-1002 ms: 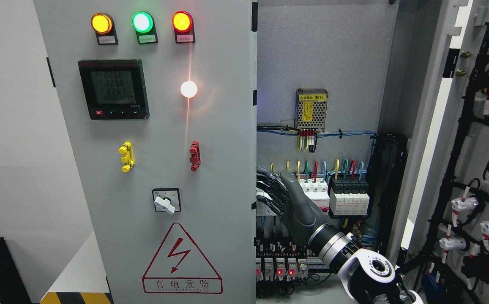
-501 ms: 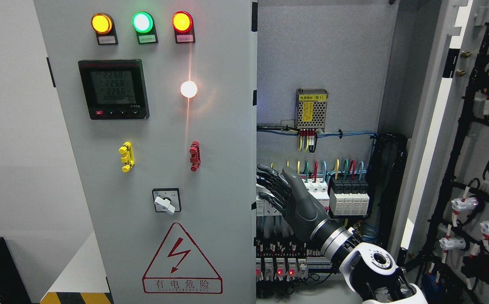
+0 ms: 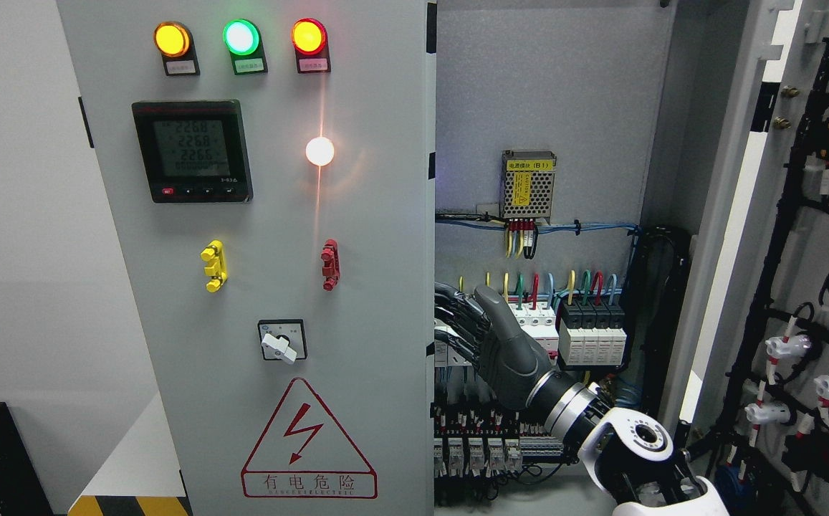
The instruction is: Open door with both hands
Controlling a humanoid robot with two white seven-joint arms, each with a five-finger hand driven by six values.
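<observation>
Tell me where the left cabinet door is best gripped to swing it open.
Grip the left door along its free right edge, coming from the open cabinet side. The face offers no pull handle, and the right hand already has fingers at that edge; hinges probably sit left.

Grey cabinet back panel carries a perforated power-supply box up top — below it, rows of breakers with coloured wires, relays lowest.
</observation>
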